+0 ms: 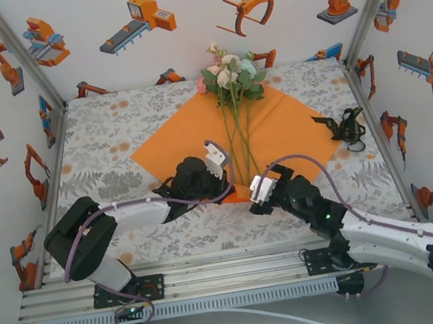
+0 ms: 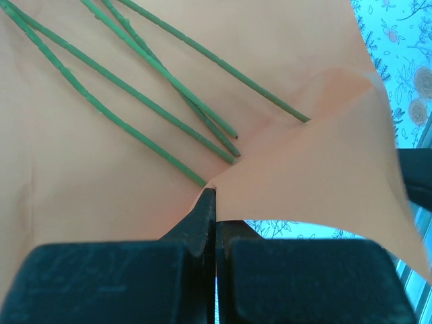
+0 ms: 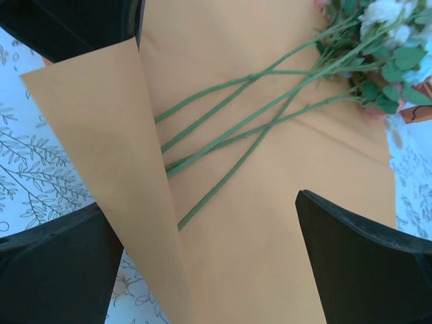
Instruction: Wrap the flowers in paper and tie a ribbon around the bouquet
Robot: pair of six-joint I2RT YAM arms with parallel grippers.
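Here, paper (image 2: 88, 196) corner upturned, left jaws pinching

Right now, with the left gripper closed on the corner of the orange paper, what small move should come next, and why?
Probably close the right gripper on the upturned paper while the left gripper lets go to regrip. The corner is folded up as a flap, the stem ends lie bare just beyond it, and the right gripper is open, holding nothing.
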